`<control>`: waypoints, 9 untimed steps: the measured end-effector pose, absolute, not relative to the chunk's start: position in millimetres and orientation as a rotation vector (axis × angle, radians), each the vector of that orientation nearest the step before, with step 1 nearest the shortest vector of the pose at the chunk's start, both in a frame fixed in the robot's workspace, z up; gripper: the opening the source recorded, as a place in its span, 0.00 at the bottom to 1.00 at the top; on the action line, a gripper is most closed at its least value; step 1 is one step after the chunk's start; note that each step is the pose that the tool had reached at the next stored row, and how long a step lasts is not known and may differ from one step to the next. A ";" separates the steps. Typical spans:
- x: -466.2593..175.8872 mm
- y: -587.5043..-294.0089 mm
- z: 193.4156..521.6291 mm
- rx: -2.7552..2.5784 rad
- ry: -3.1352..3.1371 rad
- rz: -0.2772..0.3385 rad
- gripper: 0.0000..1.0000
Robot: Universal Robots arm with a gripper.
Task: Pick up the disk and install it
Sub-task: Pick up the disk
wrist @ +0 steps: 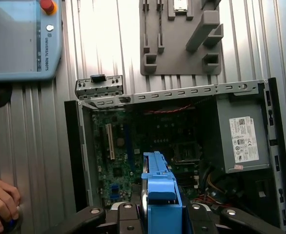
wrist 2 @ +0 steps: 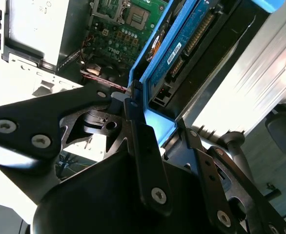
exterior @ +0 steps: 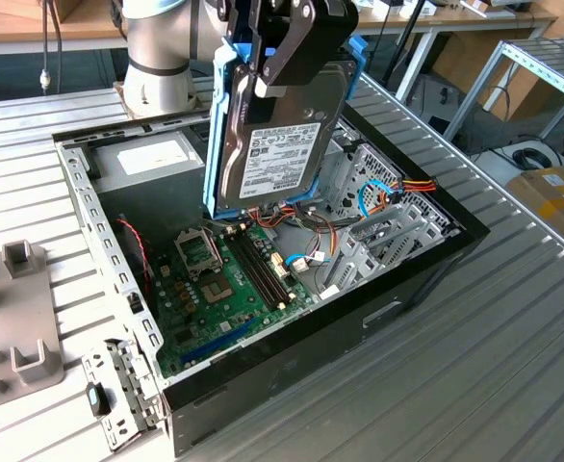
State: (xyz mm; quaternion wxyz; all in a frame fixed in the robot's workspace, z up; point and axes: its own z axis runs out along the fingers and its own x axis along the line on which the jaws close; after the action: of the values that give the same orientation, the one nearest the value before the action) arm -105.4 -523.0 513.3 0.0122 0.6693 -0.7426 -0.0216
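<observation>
Black gripper [exterior: 280, 65] clamps the disk [exterior: 277, 154] upright above the open computer case [exterior: 378, 322].

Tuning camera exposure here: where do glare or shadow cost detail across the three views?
Second wrist view: the power-supply box is washed out white. First wrist view: bright streaks on the ribbed table, the motherboard dim inside the case. Exterior view: even light, no glare on the label of the disk.

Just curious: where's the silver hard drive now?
In the exterior view, the silver-grey, blue-framed metal disk hangs in the black end effector above the computer case.
</observation>
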 end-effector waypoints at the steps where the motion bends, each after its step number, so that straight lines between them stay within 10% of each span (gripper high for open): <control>1: -105.3 -524.4 513.3 2.087 -2.315 -0.067 0.37; 9: -102.3 -533.6 512.5 2.088 -2.313 -0.068 0.37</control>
State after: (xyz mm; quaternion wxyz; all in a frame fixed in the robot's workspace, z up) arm -102.3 -533.6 512.5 0.0122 0.6699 -0.7421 -0.0217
